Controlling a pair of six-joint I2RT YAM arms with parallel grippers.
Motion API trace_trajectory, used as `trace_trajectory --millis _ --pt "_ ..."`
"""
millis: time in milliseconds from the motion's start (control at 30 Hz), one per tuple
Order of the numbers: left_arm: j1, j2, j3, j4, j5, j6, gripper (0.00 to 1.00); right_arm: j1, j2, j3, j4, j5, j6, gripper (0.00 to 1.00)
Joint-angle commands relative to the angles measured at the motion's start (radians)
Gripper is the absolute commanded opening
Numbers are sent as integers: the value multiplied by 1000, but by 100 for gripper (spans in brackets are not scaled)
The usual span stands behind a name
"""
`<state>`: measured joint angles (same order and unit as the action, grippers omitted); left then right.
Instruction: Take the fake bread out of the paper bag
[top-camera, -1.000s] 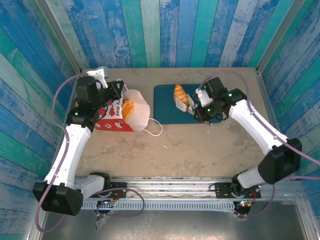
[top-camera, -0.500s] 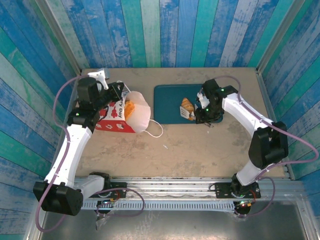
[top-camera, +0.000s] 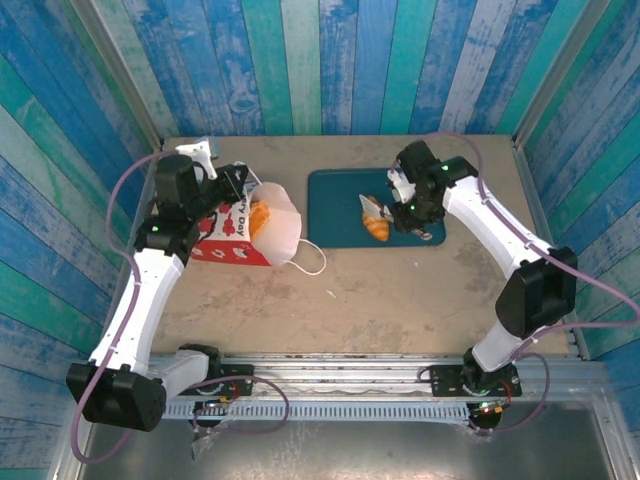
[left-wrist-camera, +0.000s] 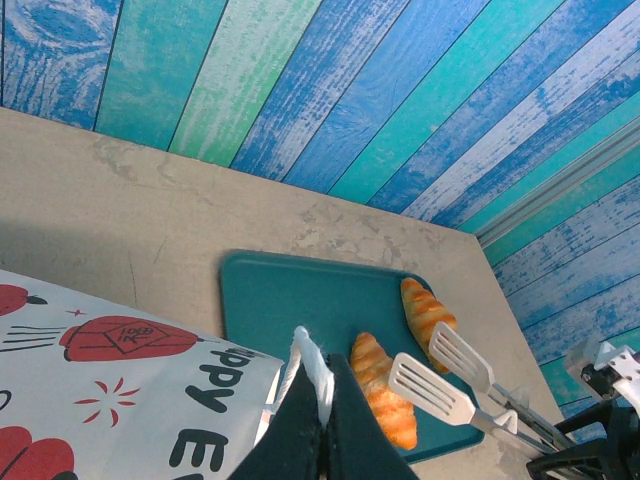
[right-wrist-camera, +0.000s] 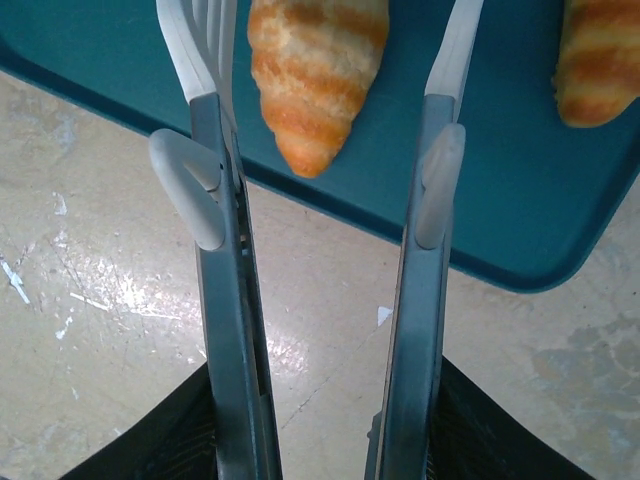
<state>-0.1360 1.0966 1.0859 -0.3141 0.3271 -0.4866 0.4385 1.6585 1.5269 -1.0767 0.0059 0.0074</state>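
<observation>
The paper bag (top-camera: 228, 232) lies on its side at the left, its white mouth (top-camera: 283, 226) facing the teal tray (top-camera: 335, 215). A golden piece of fake bread (top-camera: 257, 215) shows inside the mouth. My left gripper (top-camera: 238, 182) is shut on one of the bag's white cord handles, holding it up. My right gripper (top-camera: 412, 205) is shut on a pair of white-bladed tongs (right-wrist-camera: 226, 250). The tongs are spread, with a croissant (right-wrist-camera: 316, 72) lying on the tray between their blades. A second croissant (right-wrist-camera: 598, 62) lies beside it on the tray (right-wrist-camera: 120, 60).
A white cord handle (top-camera: 306, 259) loops onto the table in front of the bag. Beige tabletop (top-camera: 380, 290) stretches between the tray and the arm bases. Blue and green plank walls (top-camera: 320, 60) close in the back and sides.
The right arm carried a croissant in the tongs a short way over the tray and set it down; the tongs now stand spread around it. The left arm and bag have barely moved.
</observation>
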Motion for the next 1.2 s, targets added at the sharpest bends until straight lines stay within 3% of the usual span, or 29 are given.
trace_trajectory --millis 0,133,533,1167 --pt "-2 -23 -13 31 -2 12 0 22 39 30 -58 42 7 49" --pt "-2 -20 -16 35 0 8 0 28 62 42 -50 -10 44 48" --pt "-1 -15 -17 35 -8 6 0 34 101 72 -21 19 96 40" --pt "-1 -21 -14 40 0 0 0 -85 258 276 -75 66 181 40"
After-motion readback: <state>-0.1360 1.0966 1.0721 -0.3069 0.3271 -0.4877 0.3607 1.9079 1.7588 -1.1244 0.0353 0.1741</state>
